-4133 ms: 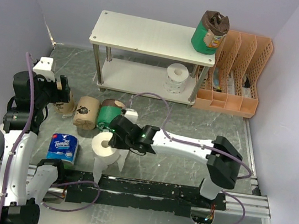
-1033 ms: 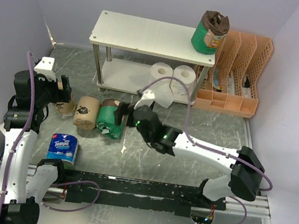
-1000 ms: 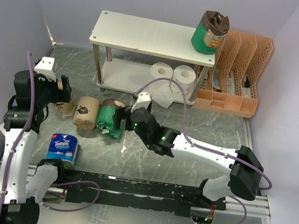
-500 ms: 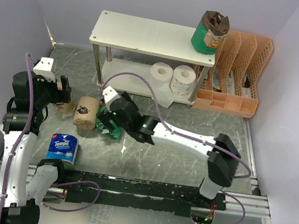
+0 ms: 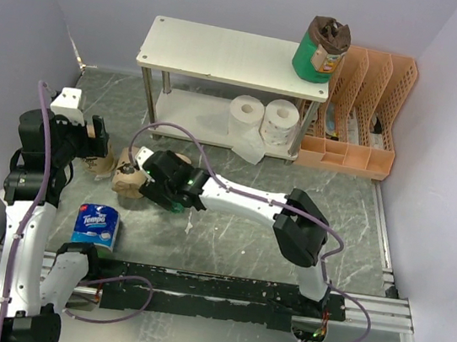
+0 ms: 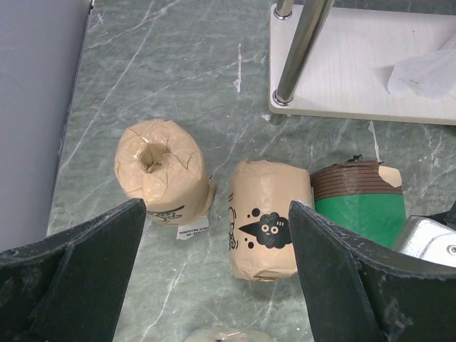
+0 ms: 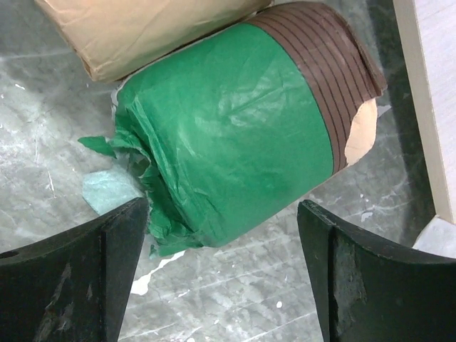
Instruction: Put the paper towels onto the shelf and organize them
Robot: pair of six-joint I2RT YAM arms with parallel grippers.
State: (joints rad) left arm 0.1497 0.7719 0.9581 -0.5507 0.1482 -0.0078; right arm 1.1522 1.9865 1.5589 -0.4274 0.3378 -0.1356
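Note:
The shelf (image 5: 220, 52) stands at the back, with one green-wrapped roll (image 5: 321, 48) on its top board and two white rolls (image 5: 245, 115) side by side on the lower board. A second green roll (image 7: 235, 142) lies on its side on the table. My right gripper (image 7: 224, 278) is open, one finger on each side of its torn end, not touching it. Two tan rolls (image 6: 160, 171) (image 6: 263, 217) sit left of it, below my open left gripper (image 6: 214, 278). The blue Tempo roll (image 5: 97, 227) stands near the left arm's base.
An orange slotted file rack (image 5: 360, 113) stands right of the shelf. A loose white tissue tail (image 5: 248, 150) hangs off the lower board's front. A green paper scrap (image 7: 103, 189) lies by the lying roll. A shelf post (image 6: 299, 53) is near the tan rolls.
The right arm swung left from the shelf front to the lying green roll, its jaws opening wide. A second white roll now stands on the lower board. The left arm has not moved.

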